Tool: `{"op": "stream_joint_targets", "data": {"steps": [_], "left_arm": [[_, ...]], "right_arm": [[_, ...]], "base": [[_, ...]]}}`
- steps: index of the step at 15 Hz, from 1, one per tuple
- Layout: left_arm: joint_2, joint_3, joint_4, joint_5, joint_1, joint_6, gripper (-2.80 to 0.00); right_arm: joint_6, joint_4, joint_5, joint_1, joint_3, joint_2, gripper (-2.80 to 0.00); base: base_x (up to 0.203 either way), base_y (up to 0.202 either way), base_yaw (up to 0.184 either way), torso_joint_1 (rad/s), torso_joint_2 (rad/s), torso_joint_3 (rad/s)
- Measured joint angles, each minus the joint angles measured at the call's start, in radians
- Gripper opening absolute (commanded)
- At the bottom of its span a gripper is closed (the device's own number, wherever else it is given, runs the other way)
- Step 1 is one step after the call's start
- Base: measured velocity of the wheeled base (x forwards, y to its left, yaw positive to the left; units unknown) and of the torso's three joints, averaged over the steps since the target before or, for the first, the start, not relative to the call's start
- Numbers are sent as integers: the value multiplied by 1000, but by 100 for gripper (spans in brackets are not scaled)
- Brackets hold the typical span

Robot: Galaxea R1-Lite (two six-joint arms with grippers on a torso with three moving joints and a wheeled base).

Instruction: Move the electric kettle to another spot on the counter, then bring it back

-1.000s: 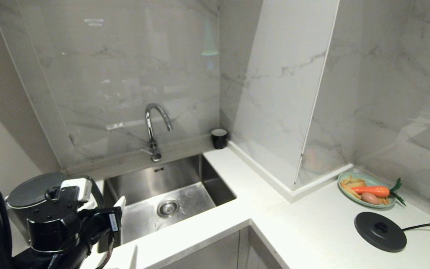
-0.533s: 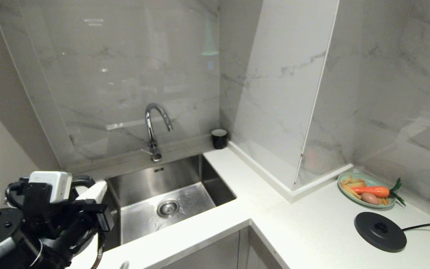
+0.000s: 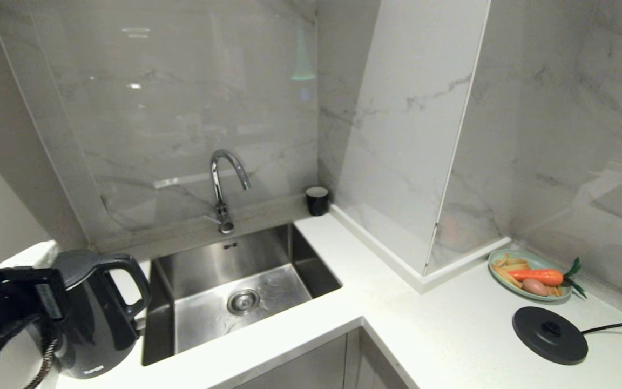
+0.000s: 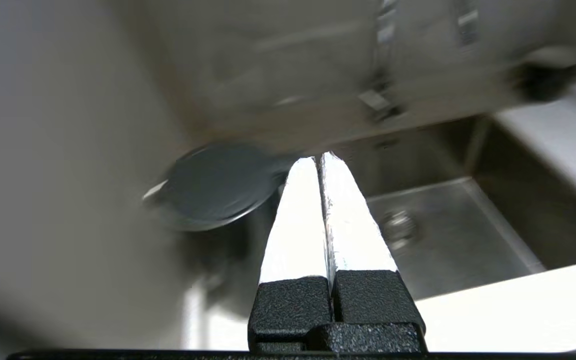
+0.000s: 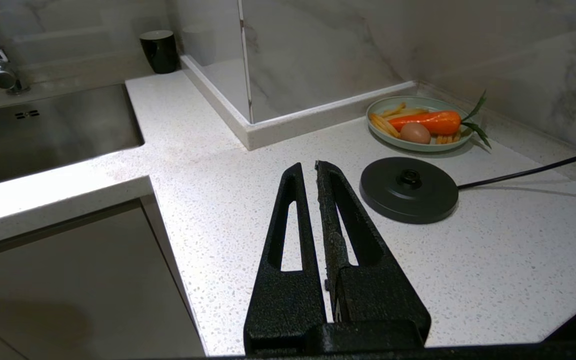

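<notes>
Left gripper [image 4: 319, 159] is seen with its white fingers pressed flat together and nothing between them; it is raised clear of the kettle [image 3: 97, 319], whose grey lid shows just beside the fingertips in the left wrist view. The kettle stands upright on the counter [image 3: 451, 335] at the left of the sink [image 3: 235, 292], close to the front edge, with its handle turned toward the basin. It is judged that the kettle has been set at its second spot and that the return is not yet begun. For that step the fingers would need to be opened, brought around the top of the handle and closed firmly, and the kettle kept upright while carried. The base [image 3: 550, 335], corded, lies well apart at the far right of the counter, so a long carry past the sink corner is to be expected. Right gripper [image 5: 313, 167] is parked over the counter near the base, closed and empty. The sink is seen to hold nothing but its drain. A plate [image 3: 529, 275] behind the base holds a carrot, an egg-like item and pale sticks. A dark cup [image 3: 317, 200] stands in the back corner; its contents cannot be told.
</notes>
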Motion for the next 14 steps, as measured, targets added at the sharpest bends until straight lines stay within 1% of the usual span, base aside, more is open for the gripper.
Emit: {"op": "stream_joint_targets", "data": {"steps": [1,2,3,4,5,6,7,8,9,11,13,14], "left_arm": [[-78,-40,157,8,53,3,-280],[-150,-69,277,15,103,8,-280],[-225,-87,374,19,150,23,-280],[-298,-97,443,22,199,39,-280],[-363,-96,479,22,248,52,-280],[-430,-83,491,10,292,63,-280],[-501,-63,496,-22,319,77,-280],[-574,-38,499,-71,338,96,-280],[-651,-5,503,-141,352,117,-280],[-792,91,530,-309,375,149,-280],[-901,205,573,-459,385,157,-280],[-936,259,580,-518,387,153,-280]], "right_arm": [[0,0,1,0,0,0,-280],[1,0,1,0,0,0,-280],[0,0,1,0,0,0,-280],[0,0,1,0,0,0,-280],[1,0,1,0,0,0,-280],[0,0,1,0,0,0,-280],[1,0,1,0,0,0,-280],[0,0,1,0,0,0,-280],[0,0,1,0,0,0,-280],[0,0,1,0,0,0,-280],[0,0,1,0,0,0,-280],[0,0,1,0,0,0,-280]], "base": [[0,0,0,0,0,0],[0,0,0,0,0,0],[0,0,0,0,0,0],[0,0,0,0,0,0],[0,0,0,0,0,0],[0,0,0,0,0,0],[0,0,0,0,0,0],[0,0,0,0,0,0],[0,0,0,0,0,0],[0,0,0,0,0,0],[0,0,0,0,0,0],[0,0,0,0,0,0]]}}
